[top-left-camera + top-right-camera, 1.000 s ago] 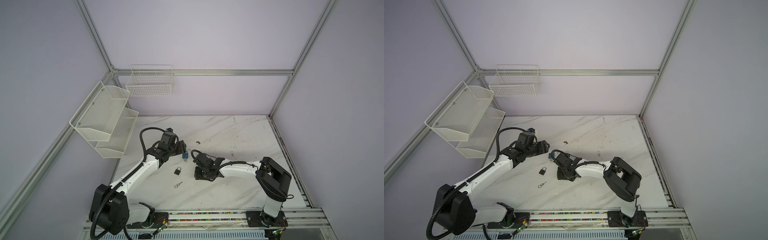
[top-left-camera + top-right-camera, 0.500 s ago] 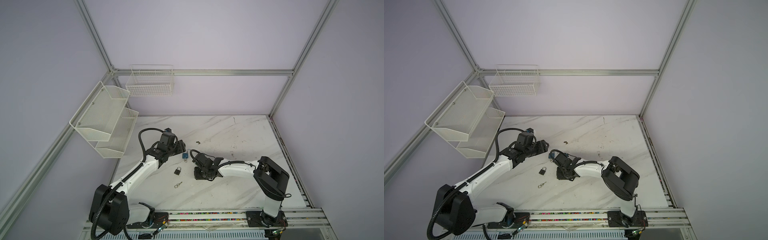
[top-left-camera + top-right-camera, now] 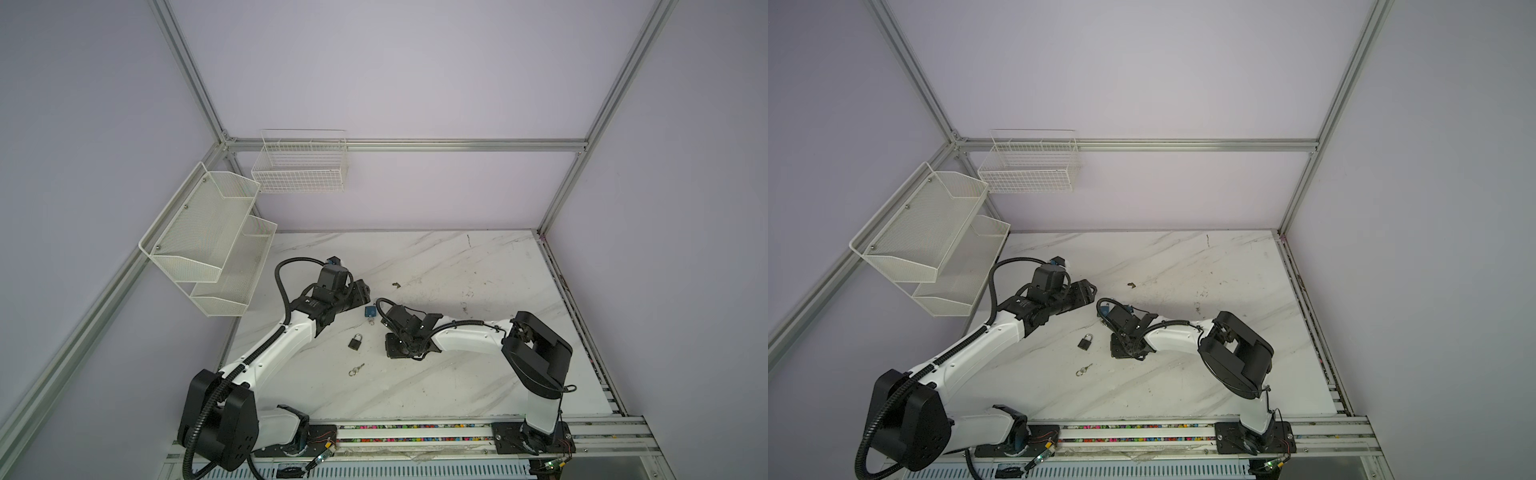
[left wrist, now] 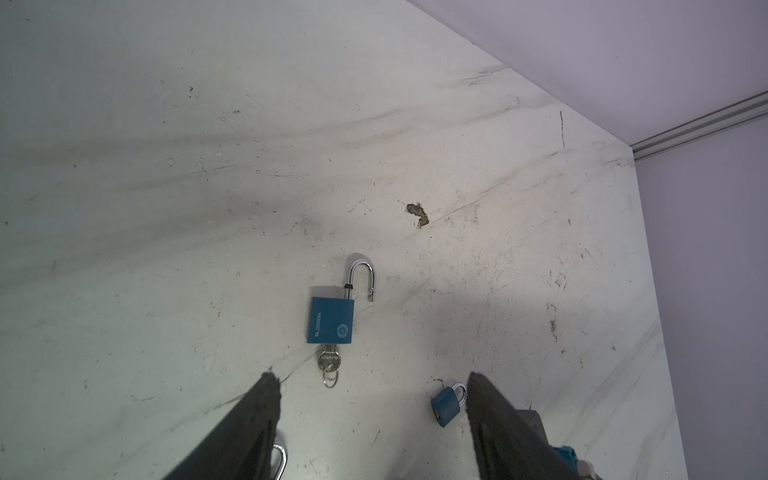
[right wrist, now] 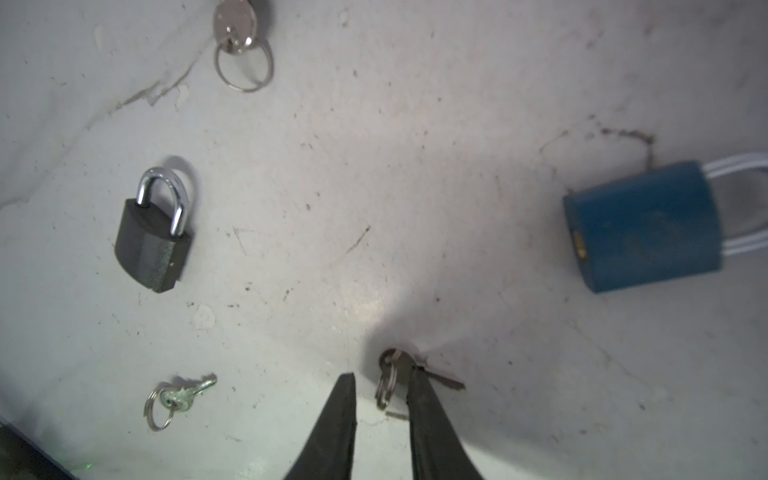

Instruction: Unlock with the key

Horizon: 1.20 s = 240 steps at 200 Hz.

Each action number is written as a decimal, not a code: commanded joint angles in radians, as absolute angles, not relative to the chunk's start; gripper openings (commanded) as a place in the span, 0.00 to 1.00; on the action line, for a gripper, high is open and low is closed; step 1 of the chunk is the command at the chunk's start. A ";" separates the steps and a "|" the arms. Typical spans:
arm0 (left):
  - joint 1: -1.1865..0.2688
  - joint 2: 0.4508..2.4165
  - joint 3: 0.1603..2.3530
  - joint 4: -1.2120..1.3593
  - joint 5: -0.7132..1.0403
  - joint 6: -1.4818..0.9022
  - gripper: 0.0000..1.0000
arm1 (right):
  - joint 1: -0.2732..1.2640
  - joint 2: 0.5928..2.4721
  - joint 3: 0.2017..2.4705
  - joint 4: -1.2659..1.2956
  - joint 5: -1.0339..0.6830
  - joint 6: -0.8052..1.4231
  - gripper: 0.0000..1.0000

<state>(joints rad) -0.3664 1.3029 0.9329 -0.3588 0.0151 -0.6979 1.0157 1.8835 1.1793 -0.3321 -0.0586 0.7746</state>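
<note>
My right claw (image 5: 380, 378) is narrow, straddling the small flat metal key (image 5: 441, 378) at low centre. It looks light and slippery, so I'd pinch its head.

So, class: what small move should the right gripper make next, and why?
Probably close on the key: the right gripper straddles it on the table, jaws not yet pinching, and the shut blue padlock lies nearby.
</note>
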 commanded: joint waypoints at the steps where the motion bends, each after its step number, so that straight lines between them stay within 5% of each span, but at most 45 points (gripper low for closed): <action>1: -0.357 1.276 0.888 -0.319 0.033 -0.719 0.71 | 1.022 1.903 1.206 -0.383 -0.023 0.763 0.25; 60: -0.352 1.279 0.884 -0.311 0.041 -0.728 0.71 | 1.023 1.917 1.236 -0.406 -0.010 0.745 0.16; 147: -0.343 1.268 0.870 -0.299 0.046 -0.739 0.71 | 1.022 1.945 1.269 -0.426 0.001 0.738 0.18; 240: -0.331 1.224 0.845 -0.292 0.073 -0.776 0.71 | 1.020 1.908 1.276 -0.420 0.020 0.703 0.03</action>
